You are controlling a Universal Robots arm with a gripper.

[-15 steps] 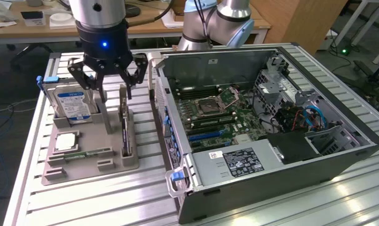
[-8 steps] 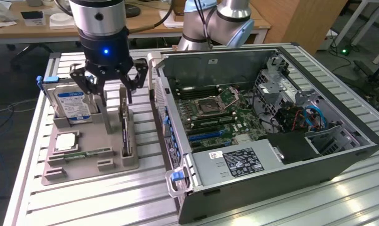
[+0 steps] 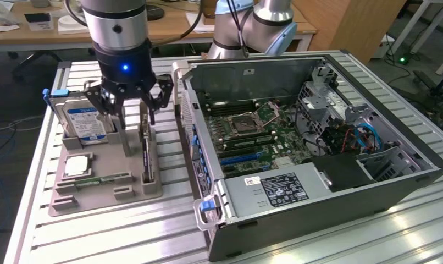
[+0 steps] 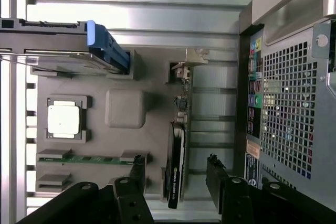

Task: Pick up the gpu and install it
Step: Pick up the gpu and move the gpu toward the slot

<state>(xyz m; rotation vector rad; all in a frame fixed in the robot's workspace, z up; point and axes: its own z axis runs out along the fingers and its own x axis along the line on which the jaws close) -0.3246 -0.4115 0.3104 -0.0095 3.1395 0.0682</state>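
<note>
Gripper (image 3: 133, 115) spread wide, holding nothing, hovering just above the gpu (image 3: 145, 157), which stands on edge along the gray tray's (image 3: 97, 201) side nearest the computer case (image 3: 317, 181).

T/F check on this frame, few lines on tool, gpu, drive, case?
1. The tool is open over the gpu, a finger on each side. True.
2. The gpu is installed. False: it stands on edge in the tray.
3. The hard drive stands upright in the tray. True.
4. The case is closed. False: it lies open, motherboard showing.
</note>
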